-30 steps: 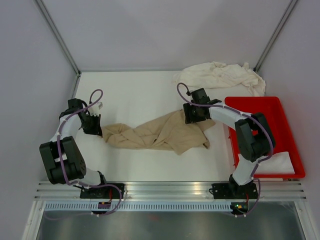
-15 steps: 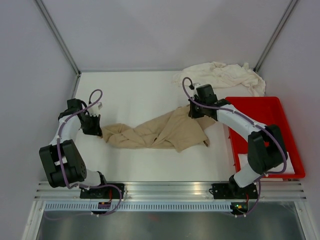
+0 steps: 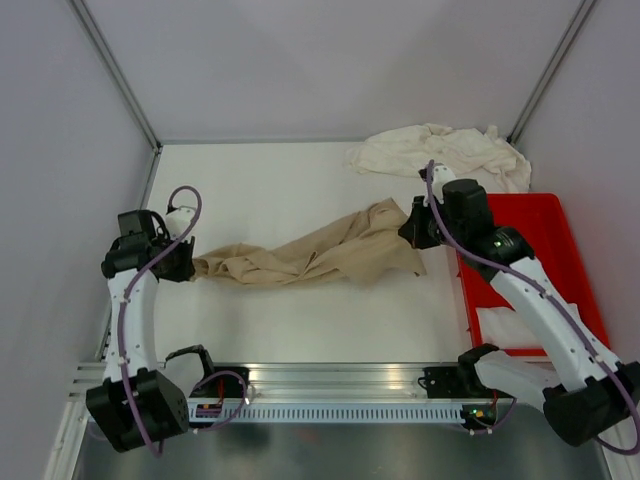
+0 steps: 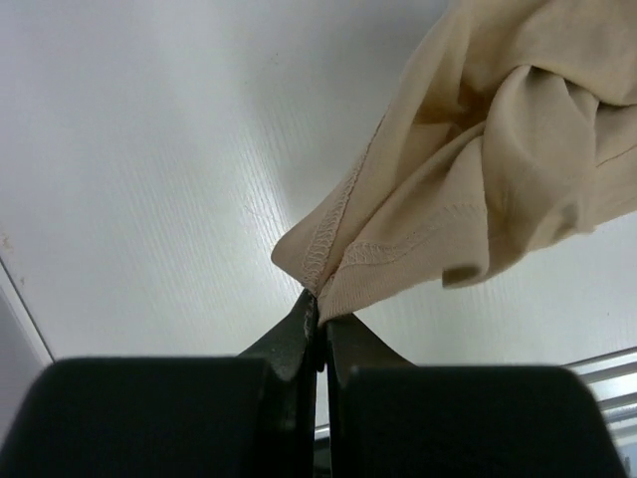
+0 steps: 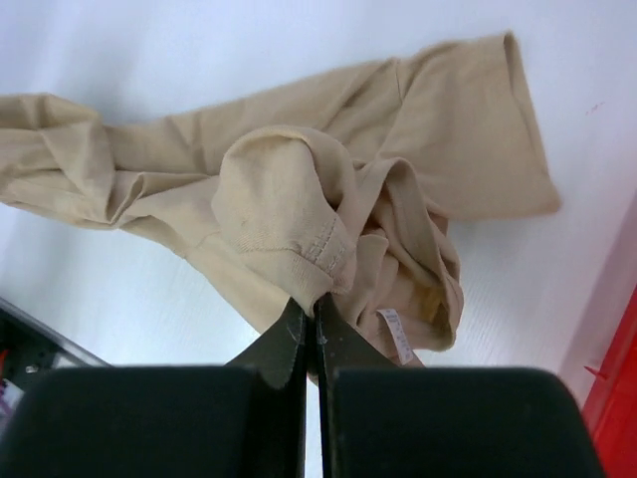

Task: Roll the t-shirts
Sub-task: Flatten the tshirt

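left gripper (image 4: 318, 311) clenched on a stitched hem of the crumpled tan cotton t-shirt (image 3: 320, 255) | right gripper (image 5: 311, 307) clenched on the opposite ribbed edge | shirt's long axis runs tool to tool, each arm holding its own end | heap of cream-white cotton t-shirts (image 3: 440, 155) lies beyond the right gripper, apart

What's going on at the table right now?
Both arms are on the tan t-shirt, one at each end. The left arm has its jaws shut on a stitched hem. The right arm has its jaws shut on a bunched fold near the white neck label. The shirt is drawn out between them across the table, twisted and crumpled, not yet rolled. A heap of cream-white shirts waits at the far right corner, beside the red tray.
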